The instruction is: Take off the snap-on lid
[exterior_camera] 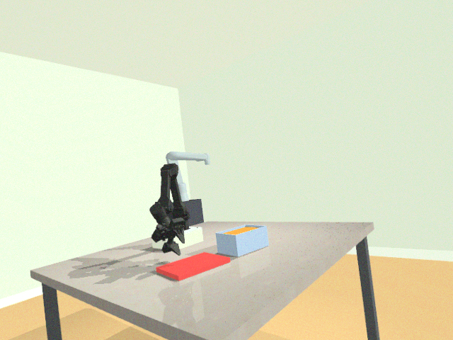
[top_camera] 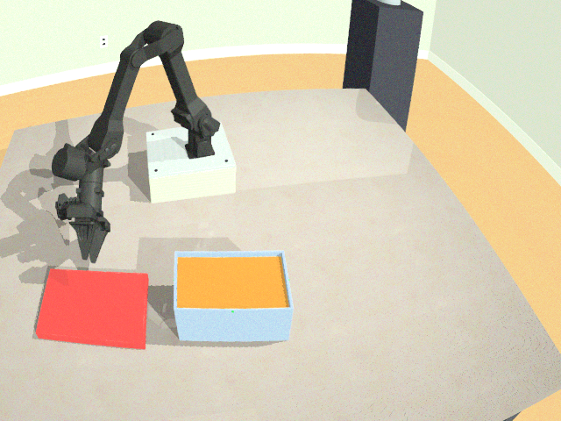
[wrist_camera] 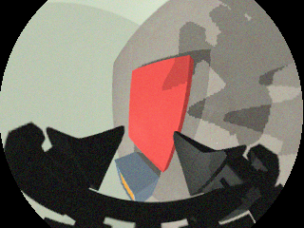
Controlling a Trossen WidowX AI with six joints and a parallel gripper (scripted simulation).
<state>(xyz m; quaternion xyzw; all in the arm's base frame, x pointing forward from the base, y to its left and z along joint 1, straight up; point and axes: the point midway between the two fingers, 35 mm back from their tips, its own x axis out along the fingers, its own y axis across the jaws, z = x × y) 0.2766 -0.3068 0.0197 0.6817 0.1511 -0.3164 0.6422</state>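
The red lid [top_camera: 94, 309] [exterior_camera: 193, 265] [wrist_camera: 159, 104] lies flat on the table, left of the box in the top view, its smooth closed face up. Its underside is hidden. The light blue storage box [top_camera: 234, 324] [exterior_camera: 252, 241] [wrist_camera: 138, 166] stands upright without its lid, and an orange surface [top_camera: 230, 281] [exterior_camera: 241, 231] shows inside. My gripper [top_camera: 88, 260] [exterior_camera: 180, 248] [wrist_camera: 148, 132] is open, its fingers apart with nothing held. It is above and just behind the lid's back edge in the top view, not touching it.
The arm stands on a white base block [top_camera: 192, 184] behind the lid and box. A dark pedestal [top_camera: 394, 59] is past the table's back right in the top view. A narrow strip of table separates the lid from the box.
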